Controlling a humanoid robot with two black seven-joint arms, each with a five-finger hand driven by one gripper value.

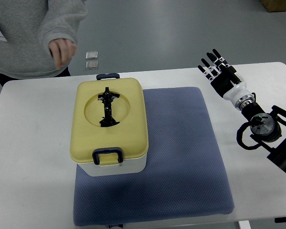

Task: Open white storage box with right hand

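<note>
Sitting shut on the mat (181, 162), the box (111, 164) keeps its yellow lid (133, 124) latched, while the right hand (220, 72) at two o'clock hangs released, fingers spread.

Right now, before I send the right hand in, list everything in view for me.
storage box: one, white body, yellow lid shut, on the mat's left part
lid handle: one, black, folded in the lid recess
latches: two, dark blue, near and far ends
mat: one, blue, table centre
table: one, white
floor plates: two, metallic, beyond the table
person: grey sleeve, hand, top left
right hand: black-white, fingers spread, right of the mat
</note>
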